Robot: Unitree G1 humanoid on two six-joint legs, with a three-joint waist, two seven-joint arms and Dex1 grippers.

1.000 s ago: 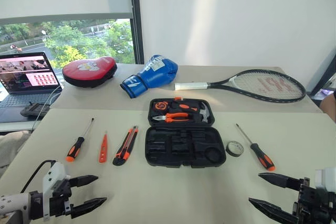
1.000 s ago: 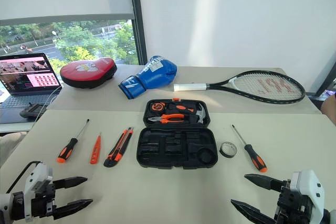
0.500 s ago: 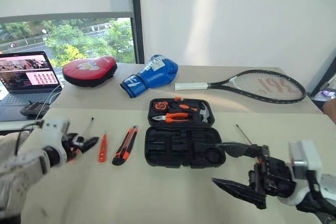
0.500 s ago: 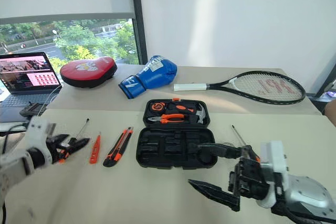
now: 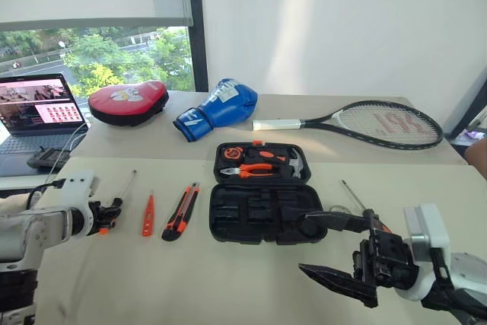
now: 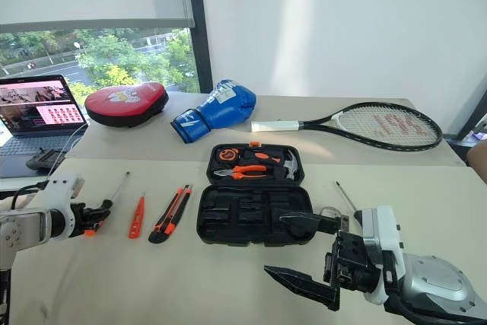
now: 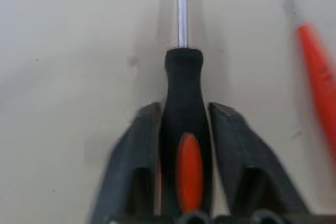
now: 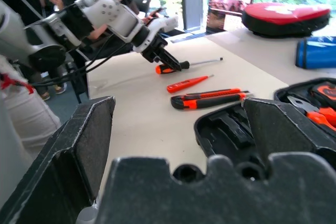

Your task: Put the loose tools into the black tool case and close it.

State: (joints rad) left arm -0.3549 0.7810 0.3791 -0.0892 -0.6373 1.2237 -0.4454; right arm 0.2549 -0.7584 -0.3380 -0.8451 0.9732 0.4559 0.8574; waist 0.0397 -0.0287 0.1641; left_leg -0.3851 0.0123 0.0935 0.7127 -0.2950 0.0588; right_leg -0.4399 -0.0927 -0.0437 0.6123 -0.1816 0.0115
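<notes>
Two beige tables (image 5: 228, 279) pushed together stand by a window and a white wall. Nearest, in front of the open black tool case (image 5: 266, 211), the right gripper (image 5: 335, 247) hangs just above the tabletop with its two black fingers spread wide and nothing between them. Out to the case's left, the left gripper (image 7: 181, 114) has its fingers set on both sides of the handle of an orange-and-black screwdriver (image 7: 182, 124) that lies on the table, its steel shaft pointing away from the arm; whether they press the handle I cannot tell. Between that screwdriver and the case lie the small orange tester screwdriver (image 5: 148, 215) and then the utility knife (image 5: 181, 211), side by side and apart. Right of the case, the second screwdriver (image 5: 351, 194) shows its shaft past the right arm. The case's lid section holds pliers (image 5: 255, 170) and a hammer (image 5: 297, 164). Beyond the case, on the far table, lie a blue boxing glove (image 5: 219, 108), a red punch pad (image 5: 128, 102) and a tennis racket (image 5: 365, 123). A laptop (image 5: 34, 112) sits far left of the case.
</notes>
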